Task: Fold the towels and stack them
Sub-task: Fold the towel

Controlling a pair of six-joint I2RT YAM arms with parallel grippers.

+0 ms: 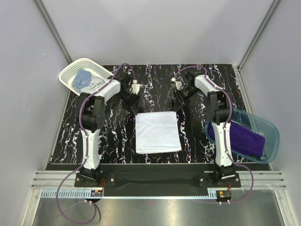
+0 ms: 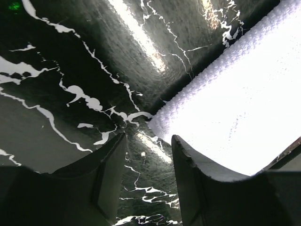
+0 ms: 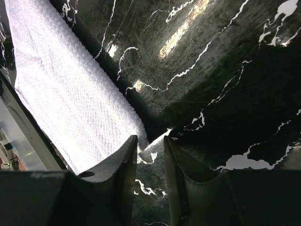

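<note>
white towel [image 1: 158,133] folded flat, left pincer [image 2: 148,141] and right pincer [image 3: 150,141] open and empty, low beside its far corners

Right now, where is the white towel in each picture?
Top external: the white towel lies flat in the middle of the table.
Left wrist: it fills the right side, with its corner just ahead of the left tool.
Right wrist: it runs down the left side, with its corner by the right tool.
Shared landmark: the black table with white veins lies under the towel in every view.
</note>
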